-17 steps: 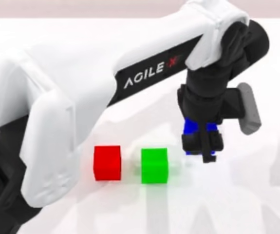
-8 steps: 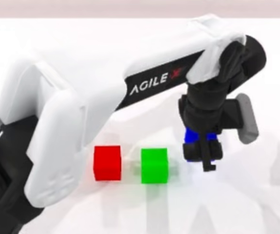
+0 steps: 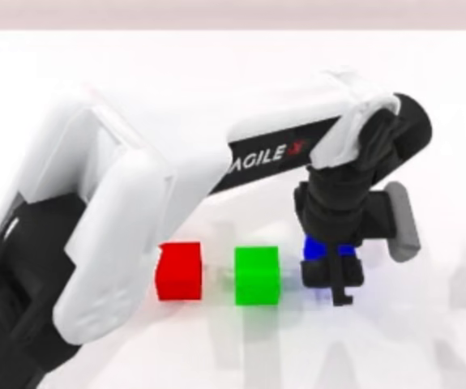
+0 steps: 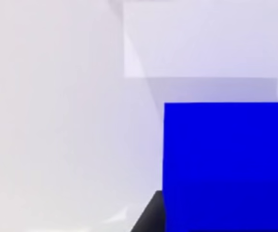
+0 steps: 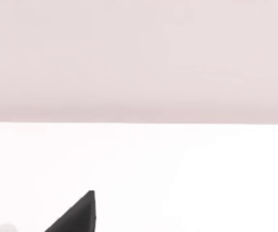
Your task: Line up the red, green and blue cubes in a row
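Left gripper (image 3: 333, 274) clamps the solid blue cube (image 3: 322, 247) (three o'clock of the plain green cube (image 3: 257, 275)), the bright red cube (image 3: 179, 271) at nine.

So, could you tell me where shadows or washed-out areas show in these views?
Top view: soft shadows trail below the green cube and the left gripper; the table looks washed-out. Left wrist view: a grey shadow band borders the blue cube. Right wrist view: pale, shadowless.

Red cube (image 3: 179, 271), green cube (image 3: 257, 275) and blue cube (image 4: 228, 166) look smooth, matt, perhaps plastic; white table (image 3: 411, 340) faintly glossy
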Controlling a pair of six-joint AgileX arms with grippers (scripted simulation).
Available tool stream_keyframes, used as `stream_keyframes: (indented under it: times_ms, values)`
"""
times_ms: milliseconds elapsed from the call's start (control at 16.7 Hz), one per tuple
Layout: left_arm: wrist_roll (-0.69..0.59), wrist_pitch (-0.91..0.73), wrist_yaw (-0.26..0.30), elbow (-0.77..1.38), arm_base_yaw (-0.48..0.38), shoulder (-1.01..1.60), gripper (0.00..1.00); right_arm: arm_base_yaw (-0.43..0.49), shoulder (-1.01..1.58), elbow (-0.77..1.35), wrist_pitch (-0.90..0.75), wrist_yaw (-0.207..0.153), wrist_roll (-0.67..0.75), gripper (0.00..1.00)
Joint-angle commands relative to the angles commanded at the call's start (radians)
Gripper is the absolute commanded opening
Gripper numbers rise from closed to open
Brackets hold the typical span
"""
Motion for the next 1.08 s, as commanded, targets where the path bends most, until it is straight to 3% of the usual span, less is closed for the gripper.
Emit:
stream_keyframes:
  times_ms: [780, 1080]
  values:
    - [0.0, 0.0, 0.0, 0.0, 0.0, 0.0, 0.98, 0.0, 0.0, 0.0, 0.0, 0.0, 0.0, 1.0]
    - [0.0, 0.0, 0.0, 0.0, 0.0, 0.0, 1.0, 0.0, 0.0, 0.0, 0.0, 0.0, 0.0, 1.0]
